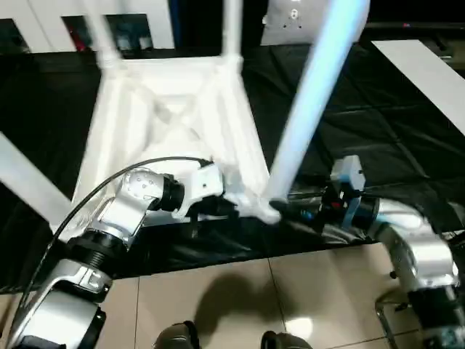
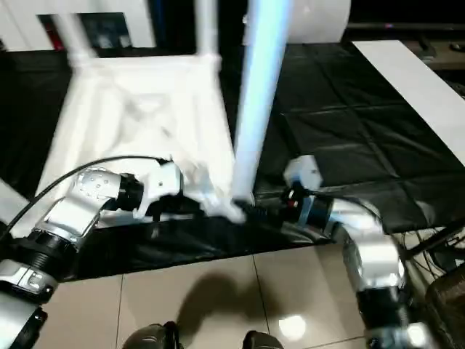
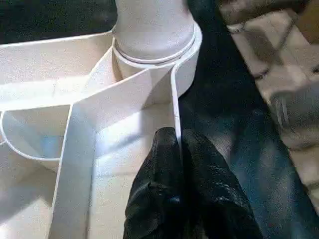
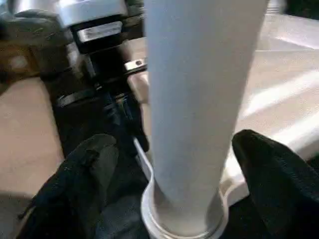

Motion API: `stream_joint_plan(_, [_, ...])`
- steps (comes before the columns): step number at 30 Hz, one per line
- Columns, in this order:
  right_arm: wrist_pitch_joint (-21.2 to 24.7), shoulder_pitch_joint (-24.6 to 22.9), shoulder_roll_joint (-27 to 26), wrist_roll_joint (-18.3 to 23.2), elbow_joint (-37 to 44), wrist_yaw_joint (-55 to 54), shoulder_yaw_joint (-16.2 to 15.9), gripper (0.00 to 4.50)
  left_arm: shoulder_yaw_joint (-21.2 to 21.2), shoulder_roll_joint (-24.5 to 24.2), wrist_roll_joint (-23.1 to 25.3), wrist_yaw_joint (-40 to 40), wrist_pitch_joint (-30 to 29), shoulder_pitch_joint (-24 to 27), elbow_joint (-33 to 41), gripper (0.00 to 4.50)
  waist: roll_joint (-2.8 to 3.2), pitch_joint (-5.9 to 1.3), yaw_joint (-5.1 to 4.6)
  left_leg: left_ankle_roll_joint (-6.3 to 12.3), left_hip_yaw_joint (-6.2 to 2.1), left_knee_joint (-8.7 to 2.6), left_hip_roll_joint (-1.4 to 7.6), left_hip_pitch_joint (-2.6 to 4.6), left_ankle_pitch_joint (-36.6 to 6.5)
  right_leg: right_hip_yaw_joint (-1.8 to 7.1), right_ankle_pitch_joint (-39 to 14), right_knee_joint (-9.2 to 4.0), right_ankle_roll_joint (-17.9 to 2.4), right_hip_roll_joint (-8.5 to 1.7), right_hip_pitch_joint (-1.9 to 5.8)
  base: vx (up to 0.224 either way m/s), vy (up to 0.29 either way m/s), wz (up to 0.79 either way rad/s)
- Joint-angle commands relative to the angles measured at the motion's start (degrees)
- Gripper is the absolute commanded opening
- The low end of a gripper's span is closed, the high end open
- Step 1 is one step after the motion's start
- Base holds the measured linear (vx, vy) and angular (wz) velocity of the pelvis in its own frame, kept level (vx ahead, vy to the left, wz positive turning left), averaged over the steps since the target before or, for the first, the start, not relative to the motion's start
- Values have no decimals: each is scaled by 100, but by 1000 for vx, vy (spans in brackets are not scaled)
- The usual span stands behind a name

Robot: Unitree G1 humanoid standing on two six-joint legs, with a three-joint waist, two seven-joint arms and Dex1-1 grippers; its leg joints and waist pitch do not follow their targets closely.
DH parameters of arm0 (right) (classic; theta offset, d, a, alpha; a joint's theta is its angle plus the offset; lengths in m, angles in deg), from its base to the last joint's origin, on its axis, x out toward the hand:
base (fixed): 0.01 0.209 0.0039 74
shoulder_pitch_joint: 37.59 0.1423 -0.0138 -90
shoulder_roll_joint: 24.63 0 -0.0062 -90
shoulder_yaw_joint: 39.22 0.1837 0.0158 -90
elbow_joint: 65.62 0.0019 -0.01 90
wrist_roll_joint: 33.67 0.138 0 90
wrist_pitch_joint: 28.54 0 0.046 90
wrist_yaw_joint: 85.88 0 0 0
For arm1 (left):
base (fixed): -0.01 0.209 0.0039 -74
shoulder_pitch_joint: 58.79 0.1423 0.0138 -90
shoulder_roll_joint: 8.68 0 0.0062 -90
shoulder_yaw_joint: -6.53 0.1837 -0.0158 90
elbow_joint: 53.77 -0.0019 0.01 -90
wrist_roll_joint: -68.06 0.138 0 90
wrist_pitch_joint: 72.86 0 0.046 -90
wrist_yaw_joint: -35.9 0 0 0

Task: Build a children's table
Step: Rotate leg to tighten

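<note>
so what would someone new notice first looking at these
The white table top lies upside down on the black mat, with a long white leg standing tilted in its near corner socket. The left tool is shut on the rim beside that socket, while the right tool has a finger on each side of the leg's base. Two more legs rise from the far corners.

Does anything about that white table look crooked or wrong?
The near leg leans to the right in its corner socket, while the far legs stand straighter. The tabletop lies upside down, as it would for fitting legs.
</note>
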Motion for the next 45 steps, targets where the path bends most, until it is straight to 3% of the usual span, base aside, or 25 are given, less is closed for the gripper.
stream_joint_plan(1, [-12, 27, 41, 13, -66, 162, -71, 364, 423, 13, 223, -325, 74, 50, -98, 0, -3, -350, -17, 512, -136, -344, 430, 206, -977, 170, -452, -248, -1690, -360, 185, 0, 0, 0])
stream_joint_plan(5, [-131, 347, 152, -132, -516, 749, -384, 319, 506, -75, 243, -636, 250, -98, -173, 0, -40, -363, 25, 521, -133, -315, 419, 198, -886, 166, -439, -224, -1737, -369, 186, 0, 0, 0])
stream_joint_plan(12, [-231, 497, 143, -196, -775, 1002, -554, 251, 521, -84, 233, -711, 313, -155, -232, 0, -44, -378, 82, 646, -120, -282, 421, 197, -642, 161, -107, -172, -1805, -362, 185, 0, 0, 0])
stream_joint_plan(18, [-230, 563, 77, -145, -890, 1138, -611, 203, 528, -108, 213, -759, 338, -130, -243, 0, -49, -361, 83, 552, -129, -301, 425, 196, -841, 164, -478, -205, -1755, -370, 183, 0, 0, 0])
stream_joint_plan(29, [41, 370, 43, 7, -686, 1318, -710, 190, 504, -116, 195, -780, 270, -76, -232, 0, -37, -357, 89, 590, -129, -299, 424, 198, -786, 161, -328, -191, -1791, -358, 184, 0, 0, 0])
stream_joint_plan(33, [510, 100, -147, 216, -255, 943, -633, 190, 361, -6, 77, -597, -53, -27, -151, 0, -36, -346, 116, 575, -133, -315, 435, 203, -796, 165, -364, -197, -1772, -362, 173, 0, 0, 0])
stream_joint_plan(35, [808, -167, -580, 100, 98, 2, -620, 190, 152, 250, -4, -71, -594, -13, -28, 0, -39, -310, 110, 464, -130, -347, 439, 205, -990, 178, -694, -241, -1701, -364, 148, 0, 0, 0])
stream_joint_plan(36, [833, -251, -818, -73, 183, -490, -648, 190, 84, 386, 0, 205, -852, -20, 11, 0, -55, -254, 56, 207, -160, -413, 418, 178, -1517, 198, -1574, -324, -1508, -393, 122, 0, 0, 0])
stream_joint_plan(37, [832, -258, -844, -95, 189, -544, -652, 190, 78, 400, 1, 234, -879, -22, 14, 0, -61, -239, 36, 102, -185, -428, 410, 199, -1762, 206, -2031, -374, -1403, -418, 105, 0, 0, 0])
stream_joint_plan(38, [831, -285, -937, -172, 212, -734, -665, 190, 56, 453, 7, 339, -976, -26, 26, 0, -61, -239, 36, 102, -185, -428, 410, 199, -1762, 206, -2031, -374, -1403, -418, 105, -56, -6, -8])
stream_joint_plan(39, [1012, -291, -1198, -261, 222, -1189, -642, 190, -9, 592, 3, 577, -1114, -59, 14, 0, -78, -183, -22, -172, -254, -464, 398, 218, -2262, 226, -3188, -466, -1018, -448, 67, -56, -6, -8])
stream_joint_plan(41, [1236, -279, -1615, -384, 228, -1890, -578, 190, -108, 801, -15, 933, -1292, -136, -41, 0, -72, -173, -96, -340, -316, -487, 389, 254, -2621, 216, -3844, -535, -745, -462, 7, -68, 7, -10])
stream_joint_plan(43, [1515, -238, -2148, -454, 203, -2751, -449, 190, -196, 1004, 34, 1319, -1380, -263, -168, 0, -77, -160, -211, -444, -372, -518, 366, 234, -2881, 186, -4160, -580, -541, -451, -18, -68, 18, -12])
stream_joint_plan(45, [1570, -24, -2809, -761, -126, -4033, -238, 190, -358, 1217, 164, 1929, -1380, -471, -425, 0, -35, -168, -313, -552, -432, -547, 349, 246, -3164, 128, -4219, -606, -467, -444, -22, -65, 32, -17])
